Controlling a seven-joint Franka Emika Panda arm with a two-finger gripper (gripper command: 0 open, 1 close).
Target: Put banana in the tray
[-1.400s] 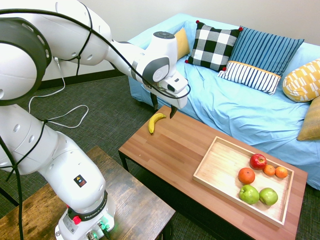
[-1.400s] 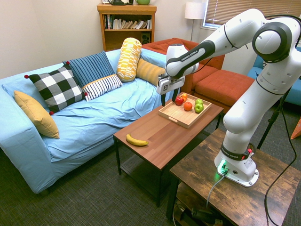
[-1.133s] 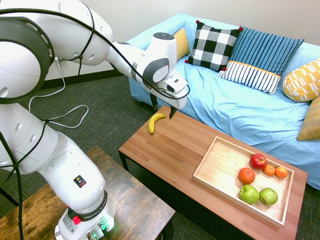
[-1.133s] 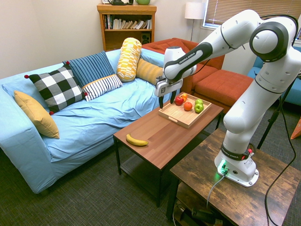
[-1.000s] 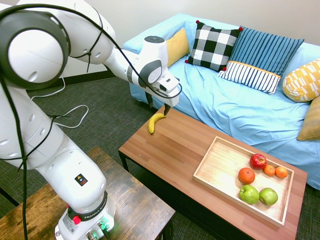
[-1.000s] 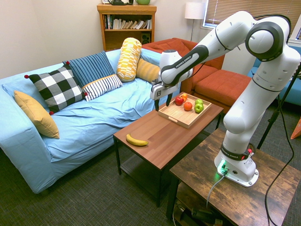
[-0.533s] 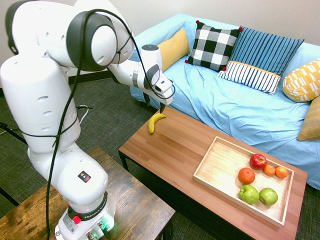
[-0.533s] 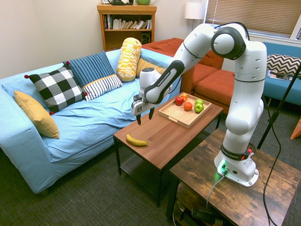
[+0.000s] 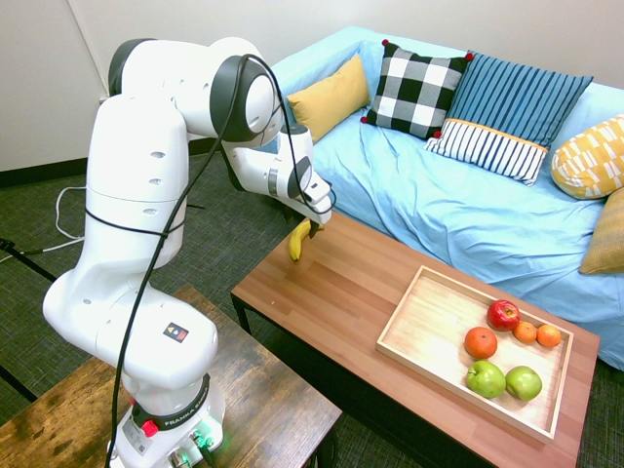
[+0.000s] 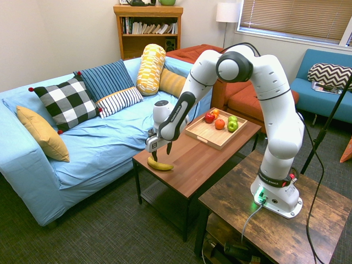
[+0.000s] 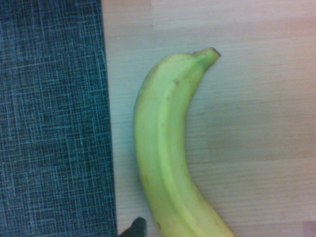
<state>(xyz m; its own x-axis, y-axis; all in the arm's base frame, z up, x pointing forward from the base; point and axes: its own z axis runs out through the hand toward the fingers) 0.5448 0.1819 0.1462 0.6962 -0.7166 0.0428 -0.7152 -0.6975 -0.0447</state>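
The pincer (image 10: 161, 154) stands wide open, its fingers apart just above the banana (image 10: 160, 164); whether either one touches the peel is hard to make out, though nothing appears gripped. The banana lies on the table (image 10: 188, 171) near its edge, well apart from the tray (image 10: 218, 142), which holds the apples (image 9: 503, 381) and orange fruit (image 9: 480, 342). Compared with the earlier frame, the pincer has come down and closer to the banana, which has stayed put.
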